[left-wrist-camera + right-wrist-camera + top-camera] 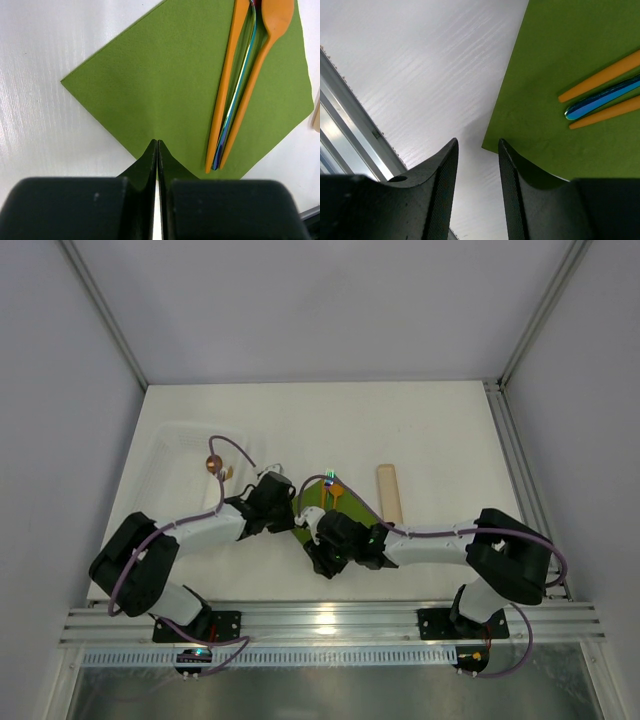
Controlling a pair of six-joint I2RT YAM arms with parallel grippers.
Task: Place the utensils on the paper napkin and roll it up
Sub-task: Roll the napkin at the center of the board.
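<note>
My left gripper (157,142) is fully closed with nothing in it, and its tips are over the near part of the napkin (165,90). The utensils (240,85), two orange and one shiny metal, lie together on the napkin, ahead and to the right of it. My right gripper (477,145) is half open and empty. A napkin corner lies just before its fingertips, on the table (420,75).
</note>
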